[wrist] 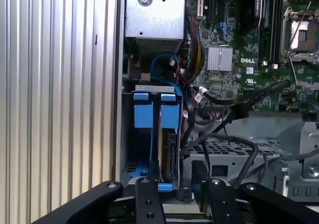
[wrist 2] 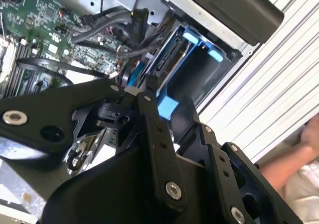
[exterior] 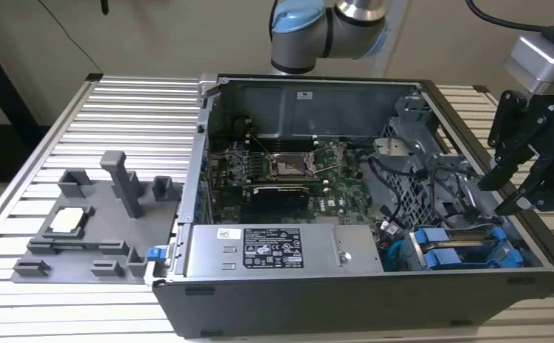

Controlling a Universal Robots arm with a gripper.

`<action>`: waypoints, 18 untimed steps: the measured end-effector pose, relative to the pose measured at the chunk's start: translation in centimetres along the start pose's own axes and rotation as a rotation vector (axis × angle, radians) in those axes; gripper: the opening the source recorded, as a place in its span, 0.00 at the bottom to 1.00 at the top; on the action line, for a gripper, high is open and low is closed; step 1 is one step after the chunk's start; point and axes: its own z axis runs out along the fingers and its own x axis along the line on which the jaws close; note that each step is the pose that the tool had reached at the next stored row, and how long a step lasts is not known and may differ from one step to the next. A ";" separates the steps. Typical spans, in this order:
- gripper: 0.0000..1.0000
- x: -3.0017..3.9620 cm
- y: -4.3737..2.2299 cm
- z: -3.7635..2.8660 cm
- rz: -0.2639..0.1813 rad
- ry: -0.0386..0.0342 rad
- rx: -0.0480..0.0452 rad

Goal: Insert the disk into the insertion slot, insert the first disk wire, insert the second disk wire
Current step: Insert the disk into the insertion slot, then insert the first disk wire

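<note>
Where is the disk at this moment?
The disk sits in the insertion slot, at the near corner of the computer case on the exterior view's right, beside the second blue carrier.

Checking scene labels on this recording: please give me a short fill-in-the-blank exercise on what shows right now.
1. In the first wrist view, ___ blue carriers sit side by side in the insertion slot.
2. The gripper hangs over the computer case at the exterior view's ___ side.
3. The grey fixture tray lies on the table to the exterior view's ___ of the case.
4. The motherboard is ___ in colour.
Missing words: two; right; left; green.
</note>
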 end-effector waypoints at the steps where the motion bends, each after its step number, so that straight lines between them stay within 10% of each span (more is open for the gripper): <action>1: 0.40 0.00 -0.20 0.01 -0.002 -0.0002 -0.0001; 8: 0.40 -0.05 -0.68 0.11 -0.013 -0.0329 0.0064; 13: 0.40 -0.19 -0.69 0.21 -0.043 -0.0339 0.0568; 18: 0.40 -1.71 -0.74 0.57 -0.047 -0.0341 0.0592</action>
